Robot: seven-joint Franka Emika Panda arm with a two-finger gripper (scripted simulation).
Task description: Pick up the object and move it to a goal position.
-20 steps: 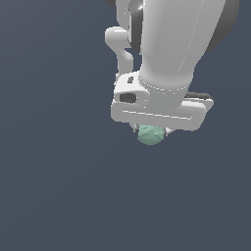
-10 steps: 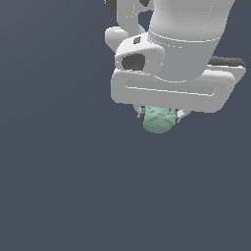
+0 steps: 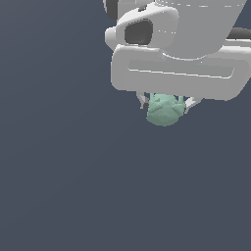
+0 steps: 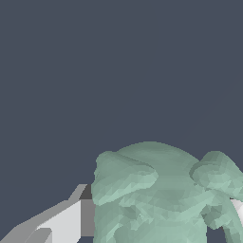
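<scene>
The object (image 3: pixel 164 111) is a small pale mint-green lumpy thing, held between the two fingers of my white gripper (image 3: pixel 165 104), just under the wide hand. Only the finger stubs show at each side of it in the exterior view. In the wrist view the object (image 4: pixel 161 194) fills the lower part of the picture, with one white finger (image 4: pixel 66 220) pressed against its side and a sliver of the other finger at the far edge. The gripper is shut on the object. No goal marker shows.
A plain dark grey-blue ground (image 3: pixel 63 171) fills both views, with no other objects or edges in sight. The white arm (image 3: pixel 176 29) takes up the upper part of the exterior view.
The gripper and the held object have grown larger in the exterior view and shifted to the exterior view's right, so they have come closer to that camera. The grasp holds.
</scene>
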